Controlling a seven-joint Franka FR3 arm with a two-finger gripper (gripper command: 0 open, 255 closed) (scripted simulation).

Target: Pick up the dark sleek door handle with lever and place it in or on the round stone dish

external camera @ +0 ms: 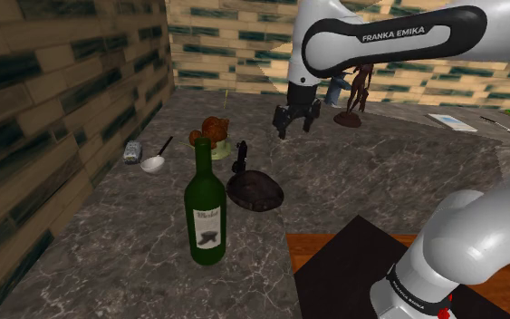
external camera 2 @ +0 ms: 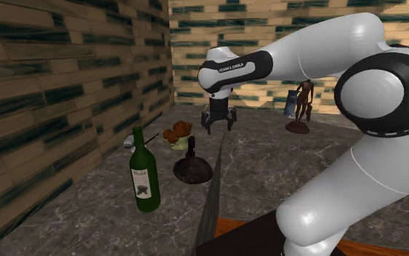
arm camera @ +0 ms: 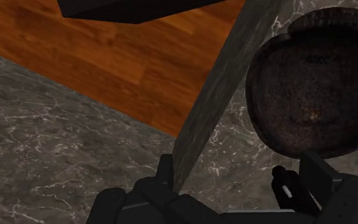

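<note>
Shoulder view: claw [external camera: 296,120] is hanging wide open and empty, upper centre above the counter [external camera: 380,181], evidently readying a grasp. Handle [external camera: 240,161] is standing mid-frame, just beside dish [external camera: 255,191]. Second exterior view: claw is hovering apart from handle. Wrist view: dish is lying just beyond one finger.

Green bottle [external camera: 206,213], mottled dark-brown dish [external camera: 257,192], black door handle [external camera: 240,163], grey white-veined counter [external camera: 380,177], black pincer [external camera: 297,130]
</note>
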